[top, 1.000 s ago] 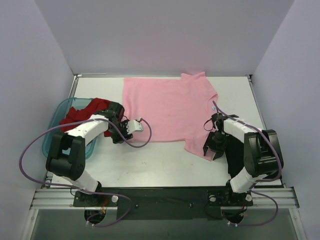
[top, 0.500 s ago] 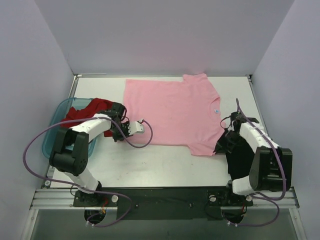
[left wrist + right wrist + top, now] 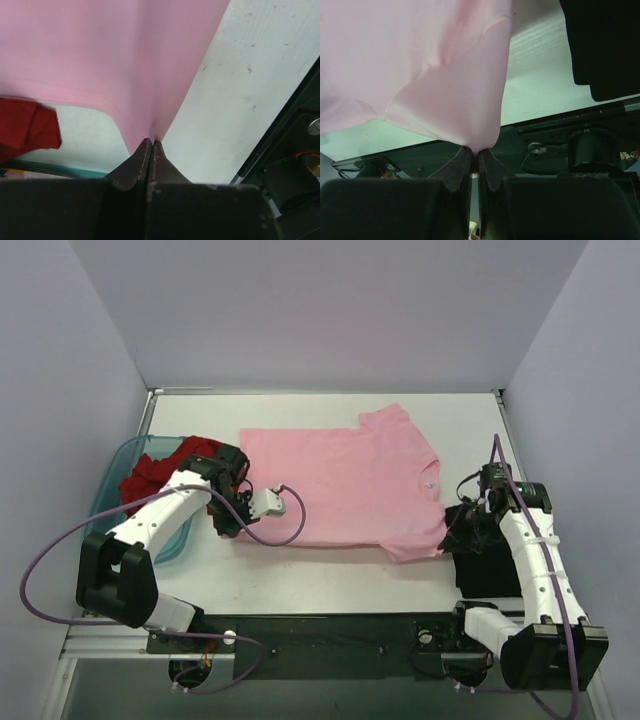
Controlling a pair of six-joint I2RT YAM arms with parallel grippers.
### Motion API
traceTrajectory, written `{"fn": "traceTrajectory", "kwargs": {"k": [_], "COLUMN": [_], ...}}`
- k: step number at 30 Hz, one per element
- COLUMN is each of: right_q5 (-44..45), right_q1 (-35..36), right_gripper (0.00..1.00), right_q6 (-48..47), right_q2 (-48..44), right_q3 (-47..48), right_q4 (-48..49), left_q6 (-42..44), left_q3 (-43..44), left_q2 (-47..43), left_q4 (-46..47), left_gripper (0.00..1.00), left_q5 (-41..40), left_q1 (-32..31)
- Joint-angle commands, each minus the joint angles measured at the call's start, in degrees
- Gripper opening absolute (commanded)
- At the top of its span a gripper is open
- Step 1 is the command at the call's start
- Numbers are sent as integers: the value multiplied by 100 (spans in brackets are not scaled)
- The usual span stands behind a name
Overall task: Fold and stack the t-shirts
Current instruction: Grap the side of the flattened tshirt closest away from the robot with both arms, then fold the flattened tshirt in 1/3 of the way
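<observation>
Left wrist: left jaws clamped tight on pink t-shirt (image 3: 90,60) corner; right jaws likewise on opposite edge. Likely limp, light; grip corners.

Two arms of white link shells and chunky black joint housings: left arm (image 3: 160,510) and right arm (image 3: 535,550). Just beside the left gripper (image 3: 230,523), a small white camera block (image 3: 268,503), with a thin purple cable (image 3: 300,520) in a short loop off it. A second purple cable (image 3: 497,450) behind the right gripper (image 3: 460,532), thin and glossy, along the white shell. Far behind both pincers, squat black bases (image 3: 172,640) with more purple cable below. Close up from each wrist, matte black fingers (image 3: 127,167), wedge-shaped, broad at the root and narrow at the tips, edges slightly worn.
</observation>
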Motion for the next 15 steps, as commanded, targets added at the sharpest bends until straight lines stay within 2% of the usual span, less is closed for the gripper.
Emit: {"fn": "traceTrajectory", "kwargs": {"k": [1, 4, 8, 10, 15], "right_q5": [-72, -160, 33, 95, -124], "right_q1": [26, 43, 87, 87, 149], "right_gripper": [0, 0, 0, 0, 0], "right_q6": [-543, -957, -1335, -1397, -1705], "right_q2": [630, 1431, 2670, 3136, 4278], "right_q3": [444, 708, 1393, 1997, 2808], "right_q4": [-160, 393, 648, 737, 790], "left_q6": [-253, -455, -552, -604, -675], "left_q3": [538, 934, 1233, 1391, 1708], "left_q2": [187, 748, 1320, 1583, 2051], "left_q4": [370, 686, 1257, 1381, 1461], "left_gripper": [0, 0, 0, 0, 0], "left_q5": [-503, -714, -1100, -1233, -1199], "left_q1": [27, 71, 194, 238, 308]}}
